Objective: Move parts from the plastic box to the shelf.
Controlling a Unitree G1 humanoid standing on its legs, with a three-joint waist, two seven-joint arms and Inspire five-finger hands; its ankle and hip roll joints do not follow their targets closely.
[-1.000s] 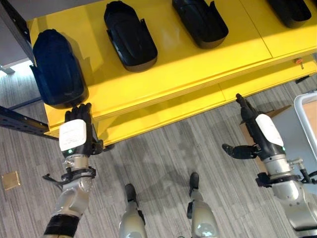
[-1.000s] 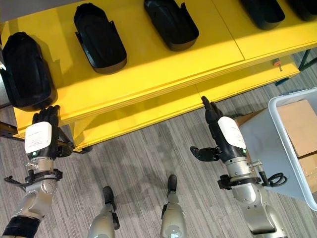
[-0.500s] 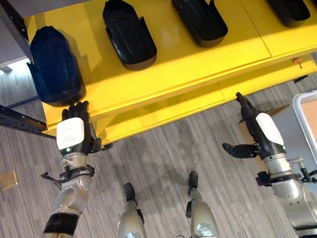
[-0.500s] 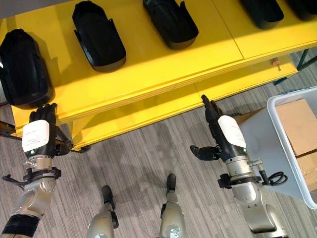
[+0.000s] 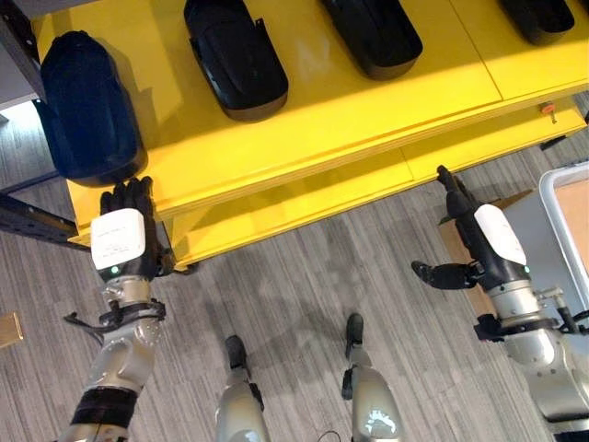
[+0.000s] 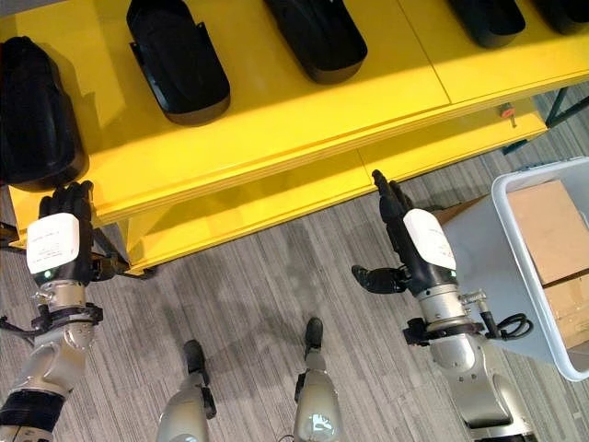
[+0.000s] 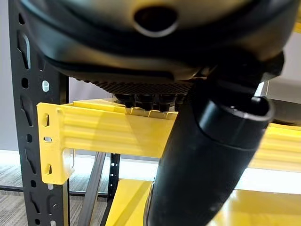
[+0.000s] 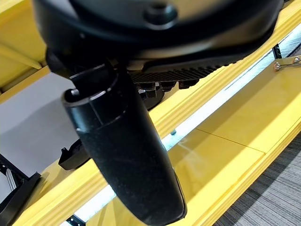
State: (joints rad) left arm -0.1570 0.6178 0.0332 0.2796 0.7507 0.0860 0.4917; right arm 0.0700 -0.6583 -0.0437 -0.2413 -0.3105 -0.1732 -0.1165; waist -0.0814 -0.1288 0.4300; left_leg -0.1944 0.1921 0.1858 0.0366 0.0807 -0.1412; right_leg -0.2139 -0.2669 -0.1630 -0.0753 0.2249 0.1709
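Black parts lie in a row on the yellow shelf (image 5: 304, 101); the leftmost part (image 5: 85, 109) sits at 12 o'clock of the left hand (image 5: 122, 241), just behind the shelf's front edge. That hand's fingers are straight and released, their tips at the edge just below it. A careless nudge there could tip the part off. The right hand (image 6: 419, 247), also released and empty, hangs before the lower shelf, the box (image 6: 552, 198) at its 3 o'clock.
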